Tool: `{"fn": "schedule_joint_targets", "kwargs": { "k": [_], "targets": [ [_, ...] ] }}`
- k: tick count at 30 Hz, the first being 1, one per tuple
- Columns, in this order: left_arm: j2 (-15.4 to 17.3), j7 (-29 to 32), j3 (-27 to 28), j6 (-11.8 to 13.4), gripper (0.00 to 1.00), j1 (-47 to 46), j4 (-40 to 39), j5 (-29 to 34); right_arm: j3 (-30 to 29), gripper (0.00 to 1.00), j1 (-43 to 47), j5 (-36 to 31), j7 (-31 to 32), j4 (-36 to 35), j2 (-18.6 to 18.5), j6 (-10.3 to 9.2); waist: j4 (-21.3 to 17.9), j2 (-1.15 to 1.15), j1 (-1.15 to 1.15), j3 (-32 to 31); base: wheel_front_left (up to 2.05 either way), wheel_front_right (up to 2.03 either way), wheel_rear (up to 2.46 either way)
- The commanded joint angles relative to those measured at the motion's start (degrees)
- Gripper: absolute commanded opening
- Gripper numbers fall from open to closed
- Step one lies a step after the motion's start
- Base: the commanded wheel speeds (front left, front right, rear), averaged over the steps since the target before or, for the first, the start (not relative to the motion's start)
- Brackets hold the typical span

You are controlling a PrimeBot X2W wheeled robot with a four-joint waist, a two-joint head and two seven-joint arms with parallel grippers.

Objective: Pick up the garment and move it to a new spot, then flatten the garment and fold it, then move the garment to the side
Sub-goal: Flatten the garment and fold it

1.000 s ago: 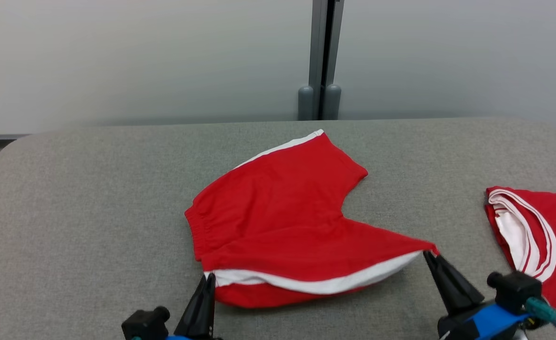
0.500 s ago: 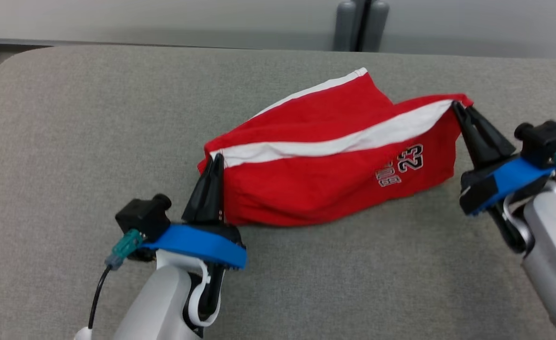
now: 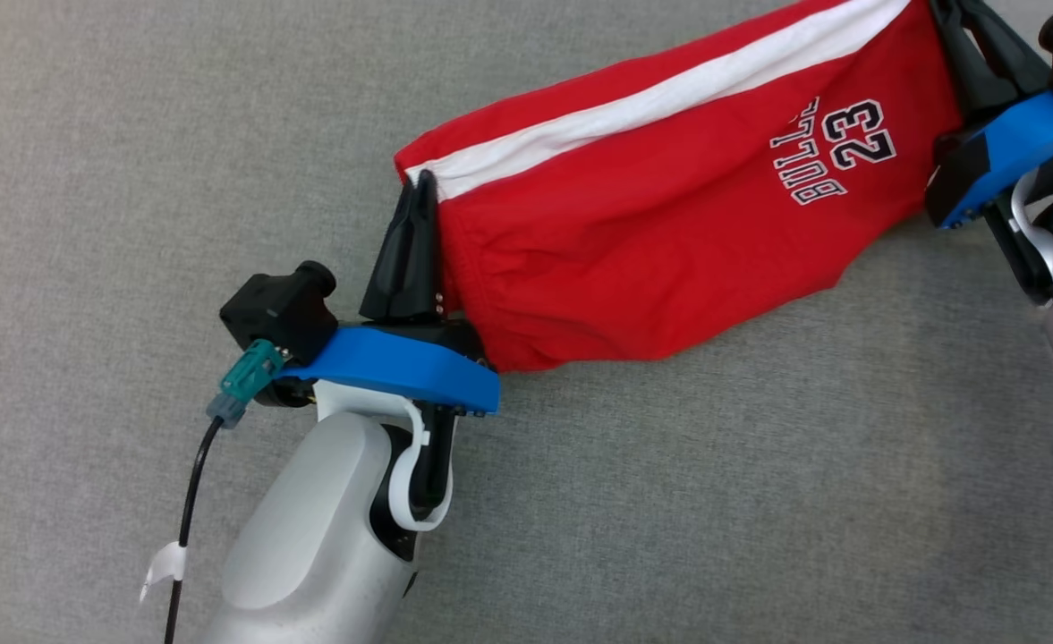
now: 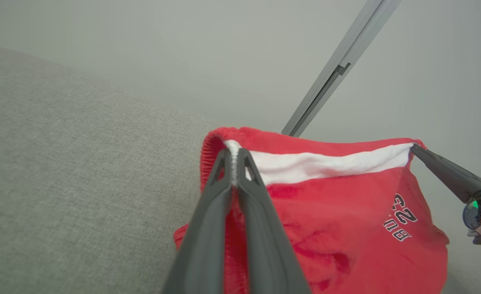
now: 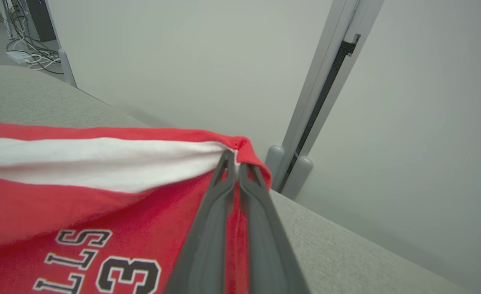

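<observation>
left hand (image 4: 234, 153): clenched on shorts (image 3: 669, 224) waistband | right hand (image 5: 233, 157): clenched on opposite corner | shorts stretched between

Left claw (image 3: 420, 183) and right claw (image 5: 233, 157) are both pinched tight (jaws meeting at the tips), held well apart.

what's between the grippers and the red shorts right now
Nothing visible: the left gripper and right gripper are each shut directly on the white-striped edge of the red fabric shorts.
</observation>
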Motion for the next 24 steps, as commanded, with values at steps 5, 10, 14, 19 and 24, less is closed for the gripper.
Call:
{"fn": "schedule_joint_targets", "kwargs": {
  "k": [5, 10, 14, 19, 24],
  "targets": [
    [0.0, -0.1, -1.5, 2.1, 0.33, -1.2, 0.2, -1.9, 1.1, 1.0, -3.4, 0.5, -0.2, 4.4, 1.8, 0.01, 1.2, -0.02, -0.02, 1.7, 0.0, 0.0, 0.0],
    [0.0, -0.1, -1.7, 4.0, 1.0, 0.0, 0.8, -2.4, 0.6, 1.0, -3.5, 2.3, -0.2, 4.8, 2.2, 0.01, 0.5, -0.02, -0.02, 1.9, 0.0, 0.0, 0.0],
    [0.1, -0.1, -0.3, 4.9, 1.0, 1.4, 0.9, -1.8, 1.6, 1.0, -0.7, 5.6, -0.2, 6.3, 2.2, 0.01, -0.4, -0.02, -0.02, 1.3, 0.0, 0.0, 0.0],
    [0.0, -0.1, 1.6, 5.4, 1.0, 3.0, 0.1, -0.2, 6.3, 1.0, 1.3, 12.4, 3.3, 9.0, 1.5, 0.01, -1.3, -0.02, -0.02, 0.7, 0.0, 0.0, 0.0],
    [0.0, -0.1, 2.9, 4.8, 1.0, 4.3, 0.0, 0.6, 11.7, 1.0, 3.7, 19.2, 9.6, 8.6, 0.7, 0.01, -1.9, -0.02, -0.02, 0.2, 0.0, 0.0, 0.0]
  ]
}}
